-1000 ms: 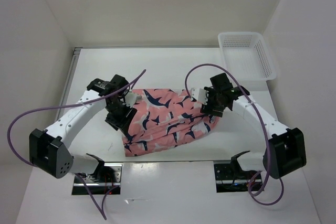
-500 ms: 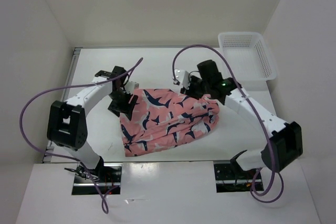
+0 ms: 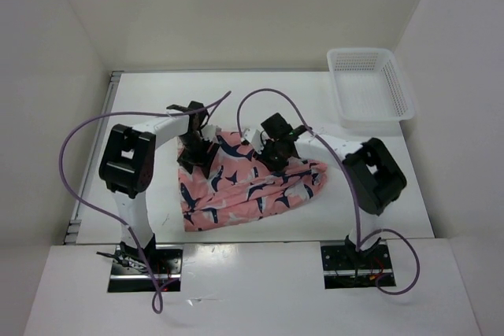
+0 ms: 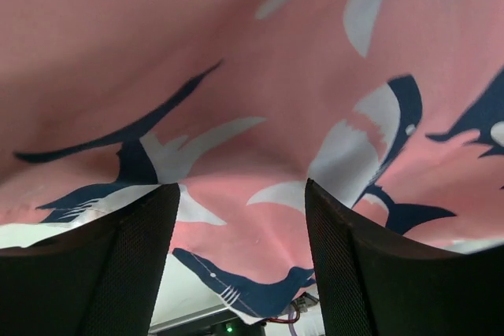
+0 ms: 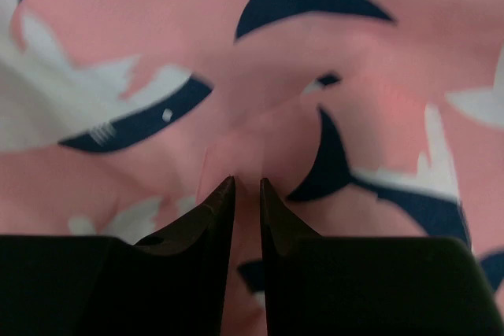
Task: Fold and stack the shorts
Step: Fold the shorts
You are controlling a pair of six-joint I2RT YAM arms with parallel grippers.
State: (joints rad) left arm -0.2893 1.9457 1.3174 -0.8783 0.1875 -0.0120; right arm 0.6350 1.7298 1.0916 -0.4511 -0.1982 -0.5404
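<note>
The shorts [image 3: 252,182], salmon pink with navy-and-white sharks, lie crumpled in the middle of the white table [image 3: 142,116]. My left gripper [image 3: 197,152] is down on their upper left edge. In the left wrist view it [image 4: 239,186] is open, its dark fingers [image 4: 134,265] wide apart against the printed fabric [image 4: 260,116]. My right gripper [image 3: 272,152] is on the upper middle of the shorts. In the right wrist view it [image 5: 247,182] has closed to a narrow slit on a raised pink fold [image 5: 236,147].
A white mesh basket [image 3: 370,92] stands at the back right of the table. Purple cables [image 3: 87,139] loop above both arms. White walls enclose the table on three sides.
Both arms have swung inward over the shorts. The right gripper moved left from the right edge to the upper middle and closed on a fold. The left gripper opened slightly wider.
</note>
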